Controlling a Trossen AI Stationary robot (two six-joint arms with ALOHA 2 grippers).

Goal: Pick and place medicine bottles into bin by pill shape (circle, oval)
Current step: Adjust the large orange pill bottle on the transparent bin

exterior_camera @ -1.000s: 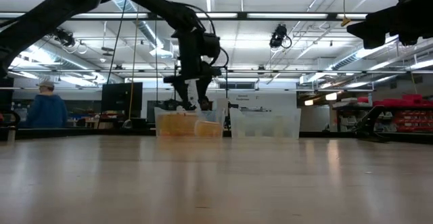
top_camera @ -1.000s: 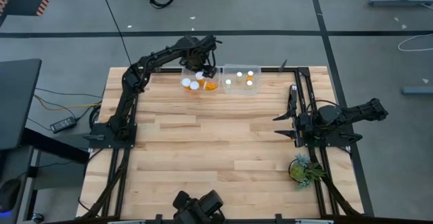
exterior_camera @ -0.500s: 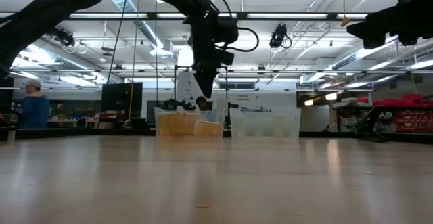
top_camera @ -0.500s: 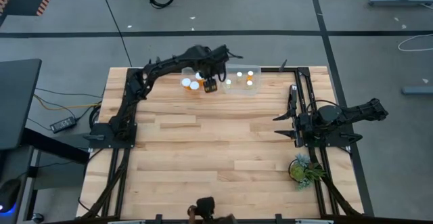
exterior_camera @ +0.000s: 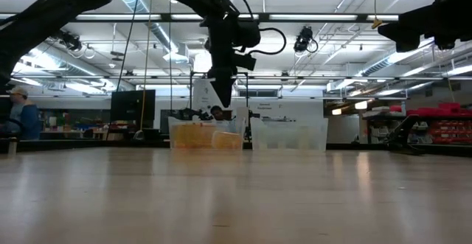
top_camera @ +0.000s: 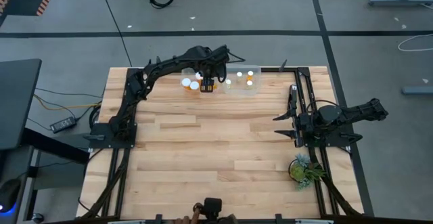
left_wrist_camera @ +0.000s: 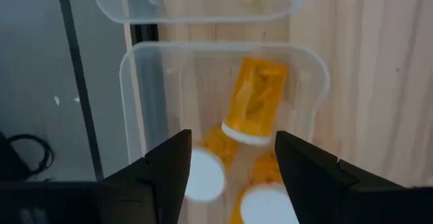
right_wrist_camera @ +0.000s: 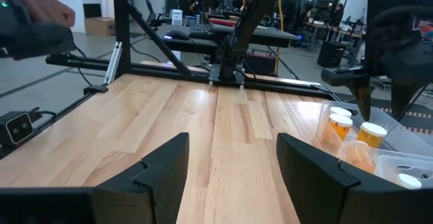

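Left gripper (left_wrist_camera: pixel 231 162) hangs open and empty above the bin (left_wrist_camera: pixel 132 102) — the medicine bottles (left_wrist_camera: pixel 256 101) lie directly below it.

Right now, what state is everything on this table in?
Left gripper: open, empty, above the left bin.
Right gripper: open, empty, waiting at the table's right side.
Left bin: holds bottles, one lying down.
Right bin: holds upright capped bottles.
Plant: at the table's corner.

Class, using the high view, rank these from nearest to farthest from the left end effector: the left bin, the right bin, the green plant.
1. Left bin: directly beneath the left end effector, at the table's far edge.
2. Right bin: beside it, to the right.
3. Green plant: near right corner, beyond the waiting right end effector.
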